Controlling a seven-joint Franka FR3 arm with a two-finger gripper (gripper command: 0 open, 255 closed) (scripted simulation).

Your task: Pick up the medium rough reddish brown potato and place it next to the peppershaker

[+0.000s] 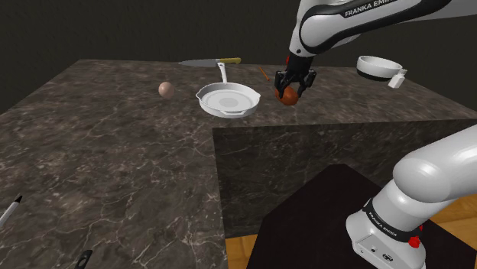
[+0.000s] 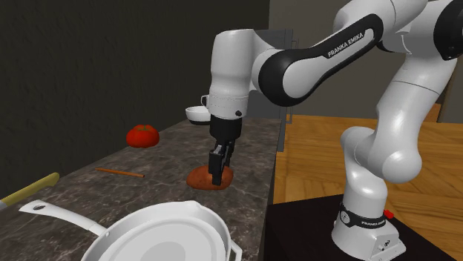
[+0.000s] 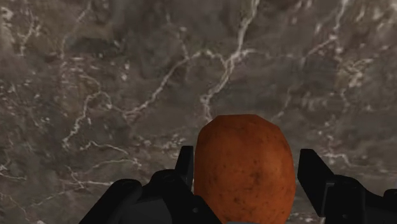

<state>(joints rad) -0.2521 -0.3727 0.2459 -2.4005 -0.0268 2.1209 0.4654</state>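
Half the potato (image 2: 200,178) behind the hand (image 2: 219,174), but it is between the fingers

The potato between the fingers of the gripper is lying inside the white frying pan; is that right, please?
Not quite: the potato between the fingers of the gripper is lying on the dark veined counter beside the white frying pan, not inside it, as the second exterior view shows.

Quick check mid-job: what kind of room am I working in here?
Most likely a kitchen: a dark veined stone counter carries a white frying pan, a knife with a yellowish handle, a tomato and a potato.
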